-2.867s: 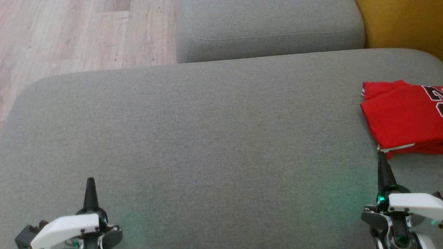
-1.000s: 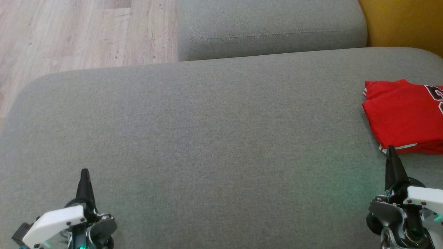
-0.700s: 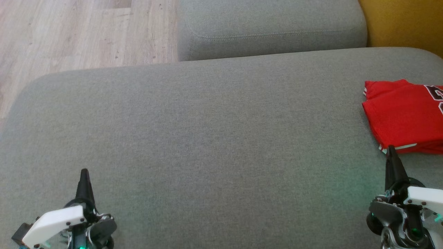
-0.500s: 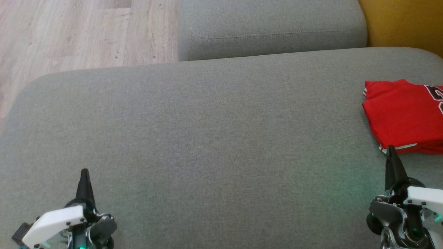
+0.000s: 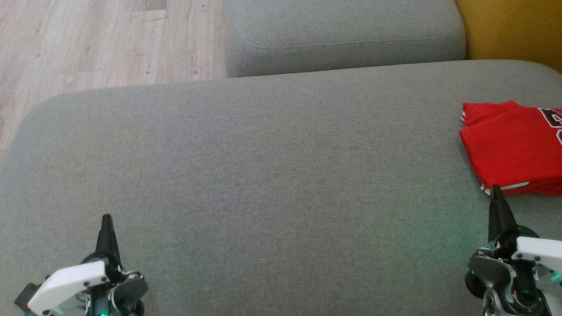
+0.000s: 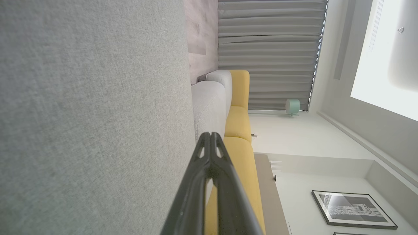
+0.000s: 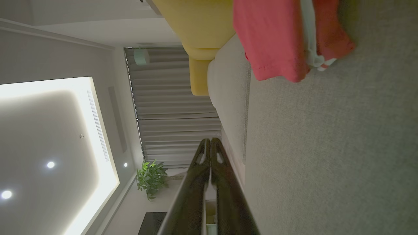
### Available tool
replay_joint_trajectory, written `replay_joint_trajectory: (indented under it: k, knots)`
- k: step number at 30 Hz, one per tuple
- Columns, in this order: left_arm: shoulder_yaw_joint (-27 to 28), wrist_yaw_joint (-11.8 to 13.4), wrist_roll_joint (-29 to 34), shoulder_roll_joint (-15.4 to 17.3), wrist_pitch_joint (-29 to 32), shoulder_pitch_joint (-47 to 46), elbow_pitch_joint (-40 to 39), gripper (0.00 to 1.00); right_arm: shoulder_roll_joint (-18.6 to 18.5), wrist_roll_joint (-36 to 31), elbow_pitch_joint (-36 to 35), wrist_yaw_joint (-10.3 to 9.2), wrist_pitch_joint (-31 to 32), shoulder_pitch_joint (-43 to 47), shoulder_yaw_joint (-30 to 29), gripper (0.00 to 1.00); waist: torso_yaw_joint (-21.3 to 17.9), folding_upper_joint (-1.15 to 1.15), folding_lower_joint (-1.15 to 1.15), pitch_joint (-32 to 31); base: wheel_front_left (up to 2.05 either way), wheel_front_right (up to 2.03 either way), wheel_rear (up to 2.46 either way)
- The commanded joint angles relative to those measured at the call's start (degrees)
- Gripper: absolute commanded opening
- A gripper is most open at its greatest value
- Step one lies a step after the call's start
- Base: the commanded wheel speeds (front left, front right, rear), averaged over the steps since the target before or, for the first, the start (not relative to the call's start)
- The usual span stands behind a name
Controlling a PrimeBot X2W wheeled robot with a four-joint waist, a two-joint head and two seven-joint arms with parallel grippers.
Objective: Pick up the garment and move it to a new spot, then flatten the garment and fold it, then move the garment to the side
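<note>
Holds left claw [image 5: 106, 219] and right claw [image 5: 495, 189] pinched shut, empty, over the grey cushion [image 5: 263, 175], the right near the folded red shirt [image 5: 509, 149]. Faces wood floor [image 5: 88, 44] and yellow sofa [image 5: 509, 26] beyond.

Our left gripper [image 6: 210, 138] pressed closed, grey cushion [image 6: 91, 114] alongside, yellow sofa [image 6: 240, 130] beyond, pleated curtain [image 6: 271, 49], framed picture [image 6: 352, 209].

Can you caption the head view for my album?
Folded red garment at right edge of grey cushion; left gripper and right gripper shut, empty.
</note>
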Motion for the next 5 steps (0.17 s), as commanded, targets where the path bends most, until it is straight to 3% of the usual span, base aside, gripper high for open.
replay_joint_trajectory:
  k: [1, 5]
  knots:
    - [2.0, -0.4, 0.6, 0.4, 0.4, -2.9, -1.6, 0.0, -0.3, -0.3, -1.8, -0.03, 0.4, -3.1, 0.9, 0.0, 0.0, 0.0, 0.0, 0.0, 0.0, 0.0, 0.0]
    - [2.1, -0.4, 0.7, 0.3, 0.4, -2.9, -1.6, 0.0, -0.2, -0.3, -1.8, -0.03, 0.4, -3.1, 0.9, 0.0, 0.0, 0.0, 0.0, 0.0, 0.0, 0.0, 0.0]
